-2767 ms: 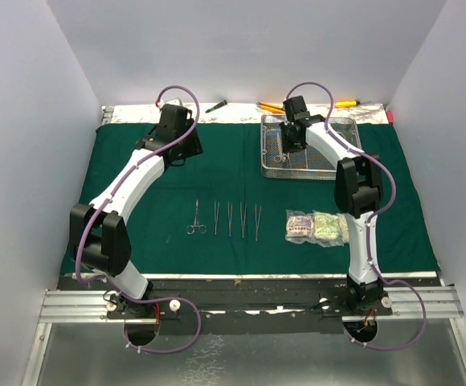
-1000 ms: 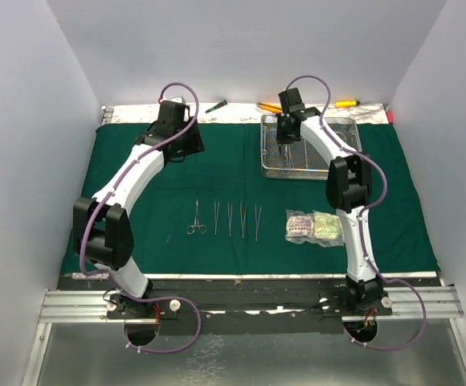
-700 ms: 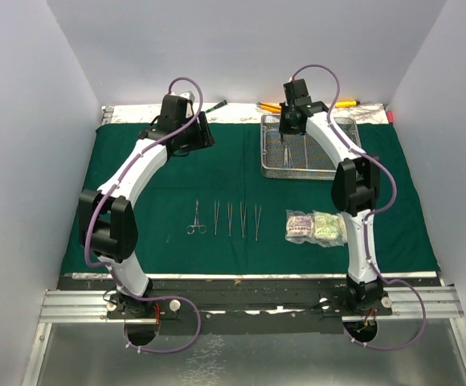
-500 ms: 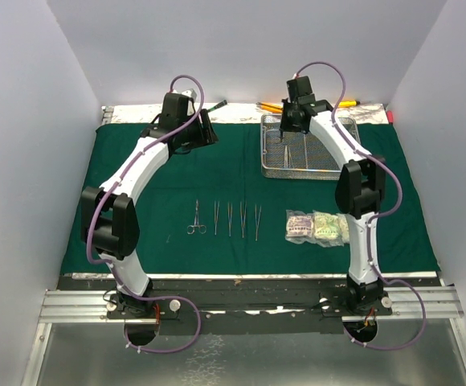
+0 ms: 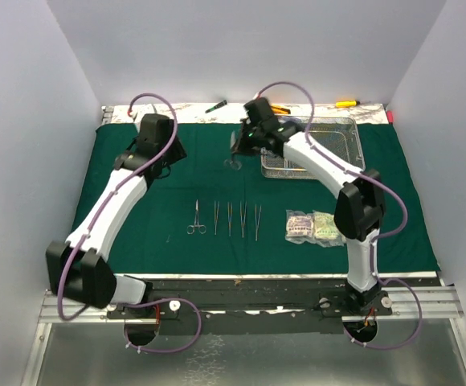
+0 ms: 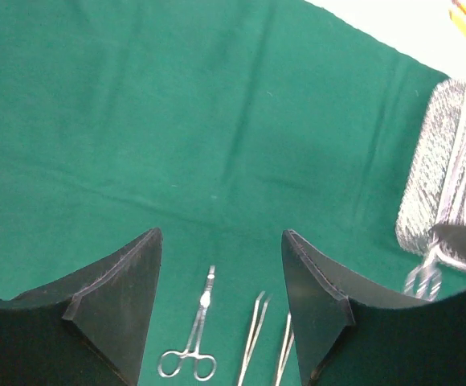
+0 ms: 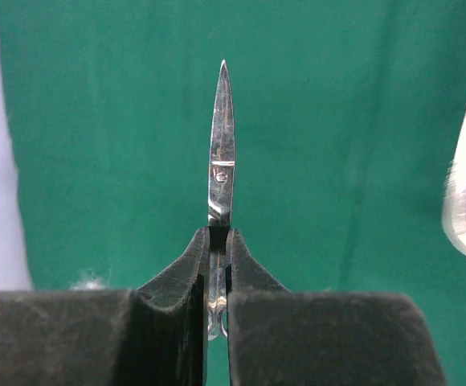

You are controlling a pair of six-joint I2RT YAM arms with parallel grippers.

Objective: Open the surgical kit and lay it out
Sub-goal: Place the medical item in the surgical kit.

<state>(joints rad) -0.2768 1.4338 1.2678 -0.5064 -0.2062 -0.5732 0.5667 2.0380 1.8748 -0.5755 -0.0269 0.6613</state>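
**Right wrist view.** The right gripper (image 7: 218, 237) is seen clamped on a pair of steel scissors (image 7: 221, 153). The blades are together and point away from the camera over the green cloth (image 7: 321, 121). This grip is also legible from above.

**Top view.** The right gripper (image 5: 237, 149) is placed just left of the wire-mesh tray (image 5: 337, 137). The scissors (image 5: 233, 161) hang below it, above the cloth (image 5: 217, 181). The left gripper (image 5: 162, 154) is held over the cloth's far left part, well apart from the tray.

**Left wrist view.** The left gripper (image 6: 221, 235) is seen with fingers (image 6: 112, 297) spread apart and nothing between them. The scissors' ring handles (image 6: 423, 281) appear at the right edge, beside the tray (image 6: 450, 177).

**Count, top view.**
- One tray is seen.
- One cloth is seen.
- Five instruments are laid in a row at the cloth's middle:
  - One ring-handled clamp (image 5: 196, 217) is on the left.
  - Four tweezers (image 5: 243, 219) are on its right.
- The clear packets (image 5: 313, 226) lie touching, right of the row. Two are made out; a further one cannot be confirmed.
- Beyond the cloth's far edge, a green-handled screwdriver (image 5: 215, 105) and yellow-handled tools (image 5: 345, 103) are noted.
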